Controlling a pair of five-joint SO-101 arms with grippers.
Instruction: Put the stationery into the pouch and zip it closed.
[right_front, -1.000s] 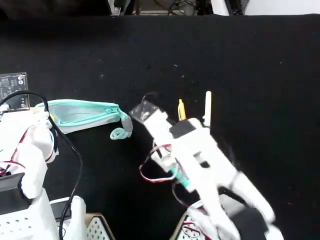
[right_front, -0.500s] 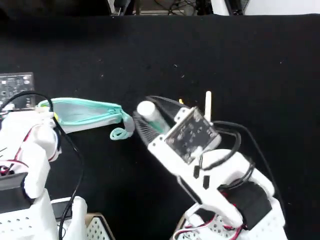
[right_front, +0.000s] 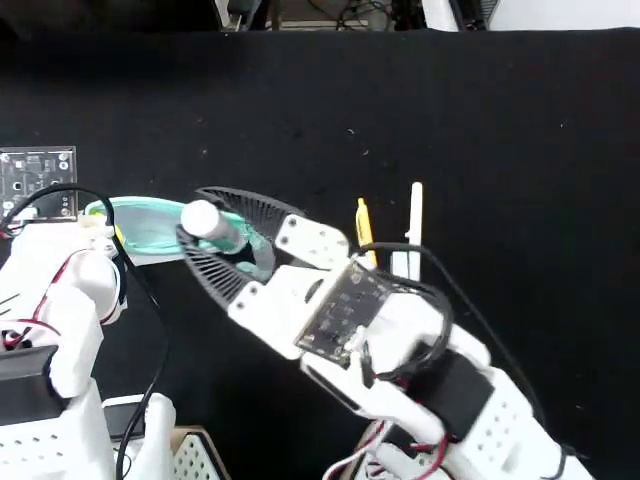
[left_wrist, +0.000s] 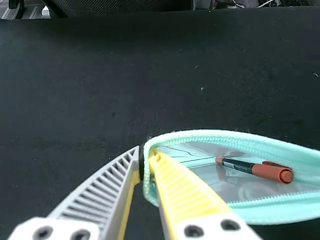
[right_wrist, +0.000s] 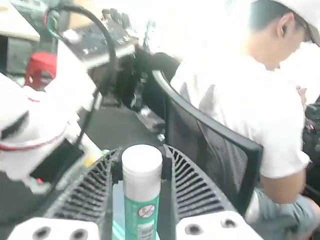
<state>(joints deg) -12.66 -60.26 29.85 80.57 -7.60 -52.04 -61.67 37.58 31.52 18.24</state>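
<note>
Teal pouch (right_front: 140, 225) flat on the black table cloth (right_front: 480, 110), toward the left of the high view, zip undone and mouth gaping. Inside it, from the left wrist view: 1 red-capped pen (left_wrist: 255, 169) with a dark barrel, lying lengthwise on the pale lining.

Left gripper (left_wrist: 144, 159) almost closed, pinching the pouch's rim at one end. White finger on the outside, yellow finger (left_wrist: 175, 190) laid over the opening, teal zip edge caught between the 2.

Right gripper (right_front: 190, 213) stretched across from the lower right of the high view. Black ribbed fingers (right_front: 245, 205) parted just enough to clasp a glue stick (right_front: 210, 222) by its body, white cap standing past the fingertips. From the right wrist view, same glue stick upright between the 2 fingers, white cap on top, green label lower down.

In the high view, glue stick placed over the end of the pouch farthest from the left gripper; touching the fabric or held above it, impossible to tell.

3 more pieces of stationery out on the cloth, well apart from the pouch, on the far side of the right arm: yellow pen (right_front: 364, 222) and white pen (right_front: 416, 212), side by side, near each other without touching, and a small white block beside the white pen. Lower ends of both pens hidden behind the arm.

Small circuit board (right_front: 38, 182) at the left edge of the high view, just beyond the left arm (right_front: 60, 290).
</note>
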